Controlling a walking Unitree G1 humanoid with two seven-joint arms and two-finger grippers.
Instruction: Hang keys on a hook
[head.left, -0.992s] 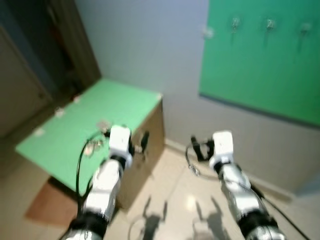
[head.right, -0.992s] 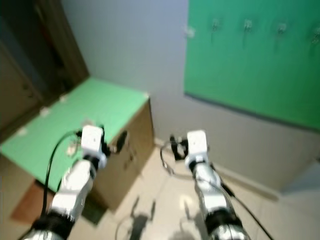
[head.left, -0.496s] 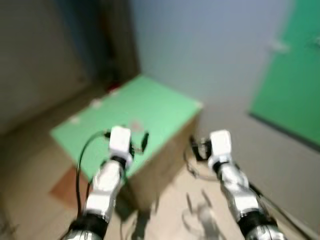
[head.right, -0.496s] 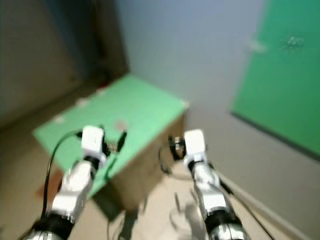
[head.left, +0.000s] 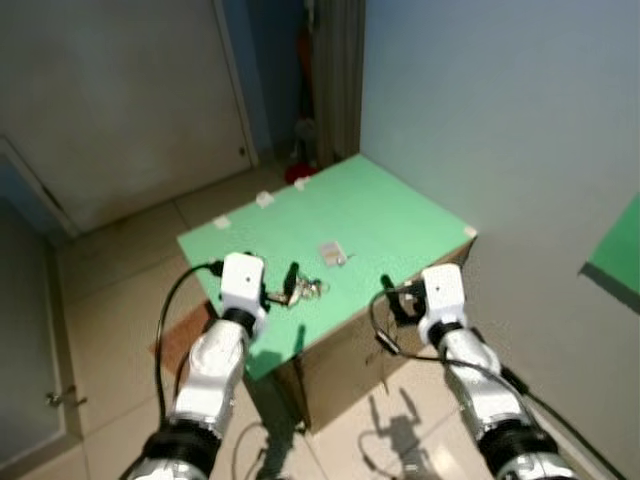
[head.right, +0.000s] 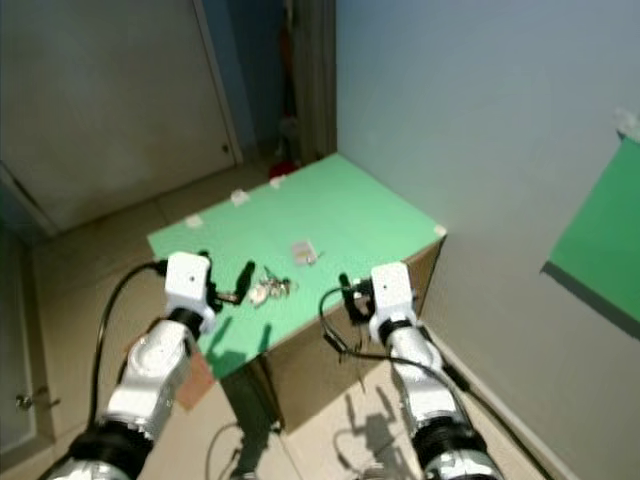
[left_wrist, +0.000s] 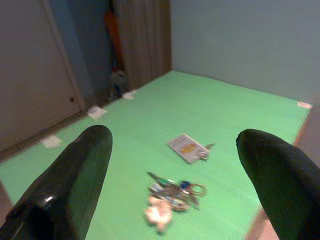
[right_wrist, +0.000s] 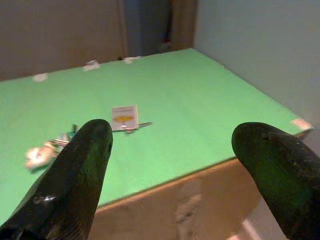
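A bunch of keys (head.left: 308, 290) lies on the green table top (head.left: 390, 215), near its front edge. Just behind it is a small white tag with a key (head.left: 333, 253). My left gripper (head.left: 286, 288) hovers open well above the table, fingers pointing level ahead. In the left wrist view the keys (left_wrist: 172, 193) lie between and below the two black fingers (left_wrist: 75, 175). My right gripper (head.left: 392, 300) is open over the table's front right edge, to the right of the keys. The right wrist view has the keys (right_wrist: 46, 151) off to one side and the tag (right_wrist: 124, 116).
A corner of the green board (head.left: 617, 250) hangs on the grey wall at far right. A pale door (head.left: 130, 100) and a dark corner with a red object (head.left: 300, 175) lie behind the table. A brown mat (head.left: 178, 340) lies on the tiled floor.
The whole view has swung left, away from the green hook board and onto the table. The keys and tag have come into clearer sight. Both arms have swung along with the view.
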